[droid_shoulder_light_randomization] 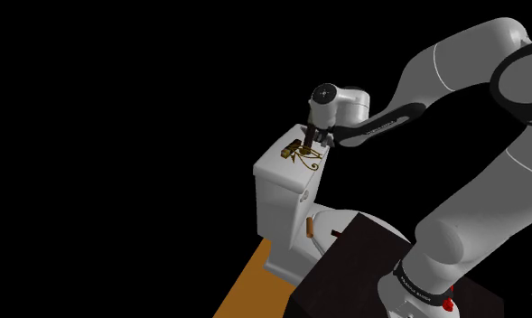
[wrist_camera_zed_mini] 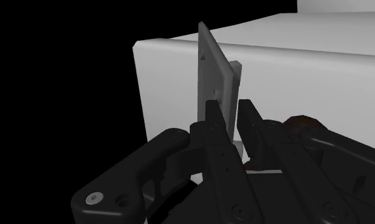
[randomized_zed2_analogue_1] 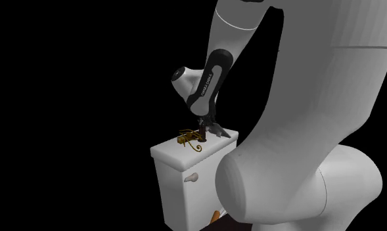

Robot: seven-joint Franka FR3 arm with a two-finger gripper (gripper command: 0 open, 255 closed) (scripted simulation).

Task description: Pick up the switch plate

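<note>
The switch plate (wrist_camera_zed_mini: 212,73) is a thin grey plate standing on edge. My black gripper (wrist_camera_zed_mini: 230,118) is shut on its lower part, one finger against each face. Behind it lies the white toilet tank lid (wrist_camera_zed_mini: 307,70). In the shoulder view the gripper (droid_shoulder_light_randomization: 320,140) points down at the back of the tank lid (droid_shoulder_light_randomization: 286,167). In the second exterior view the gripper (randomized_zed2_analogue_1: 205,131) sits just over the lid (randomized_zed2_analogue_1: 175,152). I cannot tell whether the plate touches the lid.
A golden ornate trinket (droid_shoulder_light_randomization: 302,155) lies on the lid beside the gripper, also visible as the trinket (randomized_zed2_analogue_1: 190,139). The tank has a flush handle (randomized_zed2_analogue_1: 192,177). A brown cylinder (droid_shoulder_light_randomization: 309,229) sits by the bowl. An orange floor strip (droid_shoulder_light_randomization: 255,285) runs below; the dark stand (droid_shoulder_light_randomization: 354,271) is near. Black area surrounds everything.
</note>
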